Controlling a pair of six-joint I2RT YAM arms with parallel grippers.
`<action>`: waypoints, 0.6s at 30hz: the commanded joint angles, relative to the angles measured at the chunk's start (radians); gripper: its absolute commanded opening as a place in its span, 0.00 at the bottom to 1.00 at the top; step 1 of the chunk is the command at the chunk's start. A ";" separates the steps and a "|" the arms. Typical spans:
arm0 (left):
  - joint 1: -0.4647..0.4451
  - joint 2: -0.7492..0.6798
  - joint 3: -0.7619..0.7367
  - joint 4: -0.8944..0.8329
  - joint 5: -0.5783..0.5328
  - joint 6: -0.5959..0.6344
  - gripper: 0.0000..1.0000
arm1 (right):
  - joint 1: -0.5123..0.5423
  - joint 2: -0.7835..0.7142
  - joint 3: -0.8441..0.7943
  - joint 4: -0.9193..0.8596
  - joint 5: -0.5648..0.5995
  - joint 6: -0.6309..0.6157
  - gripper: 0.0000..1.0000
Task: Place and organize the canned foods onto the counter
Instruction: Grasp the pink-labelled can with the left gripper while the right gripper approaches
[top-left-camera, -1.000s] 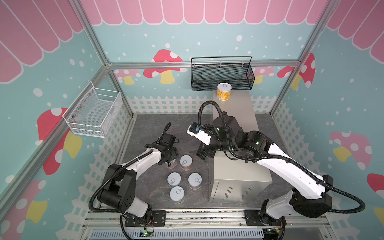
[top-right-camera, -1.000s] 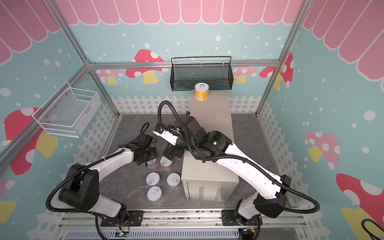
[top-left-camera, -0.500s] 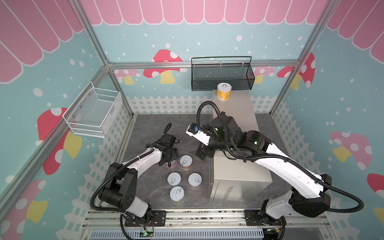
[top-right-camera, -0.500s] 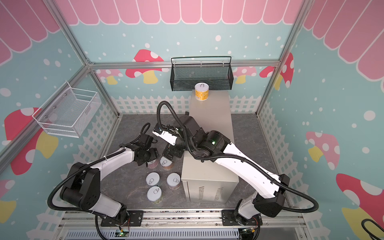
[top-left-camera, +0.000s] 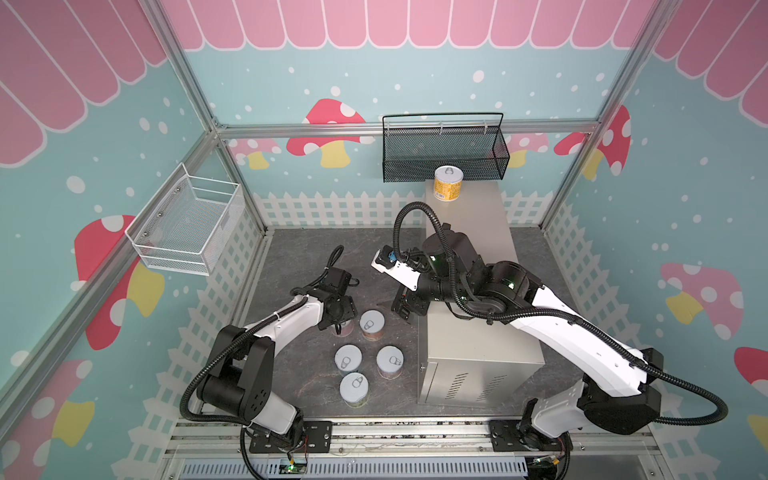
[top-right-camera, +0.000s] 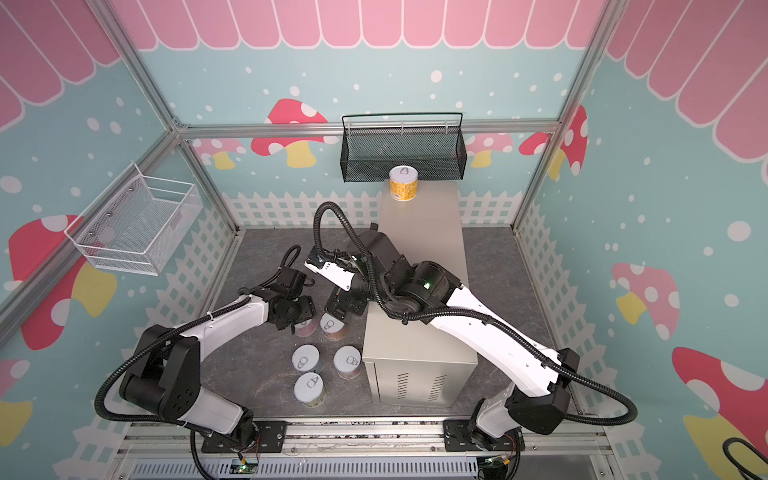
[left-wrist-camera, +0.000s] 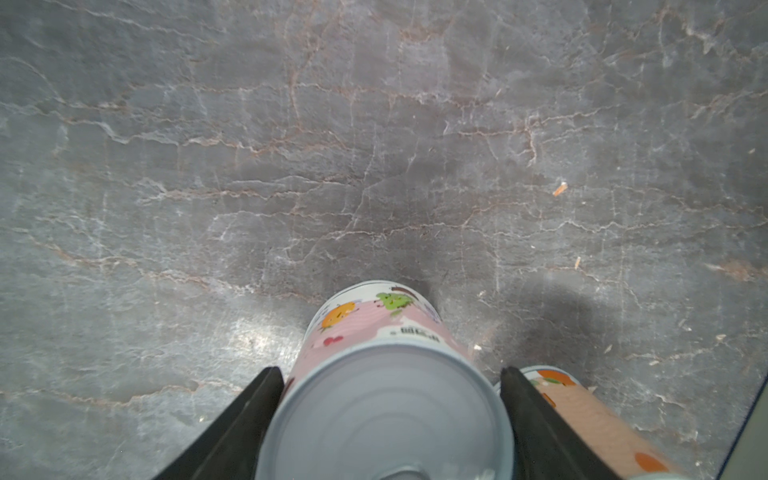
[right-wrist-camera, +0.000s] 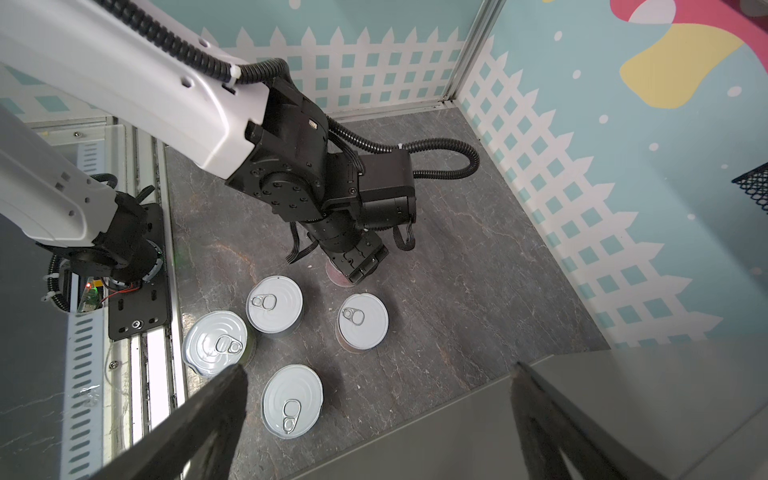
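Pink fruit-cartoon can (left-wrist-camera: 374, 328) — print unreadable — pinched by left tool (left-wrist-camera: 390, 370); right tool (right-wrist-camera: 378, 366) gapes empty.

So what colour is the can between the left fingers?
Pink can with fruit cartoons; left wrist view.

My left pincer (top-right-camera: 300, 324) straddles the pink can (top-right-camera: 308, 331) on the floor (top-right-camera: 257, 257); the yellow can (top-right-camera: 403, 190) stands on the bench (top-right-camera: 419, 232).

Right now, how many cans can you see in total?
6. The yellow can stands on the counter. On the floor: the pink can in the left pincer, the orange can beside it, three cans nearer the front. None seems hidden.
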 joint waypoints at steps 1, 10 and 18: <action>0.008 -0.025 0.022 -0.016 0.013 0.010 0.58 | 0.006 -0.001 0.005 0.018 -0.001 -0.026 0.99; 0.039 -0.127 0.138 -0.134 0.030 0.093 0.43 | 0.007 -0.025 -0.029 0.062 -0.009 -0.043 0.99; 0.097 -0.209 0.258 -0.259 0.114 0.202 0.15 | 0.007 -0.023 -0.040 0.091 -0.031 -0.066 0.99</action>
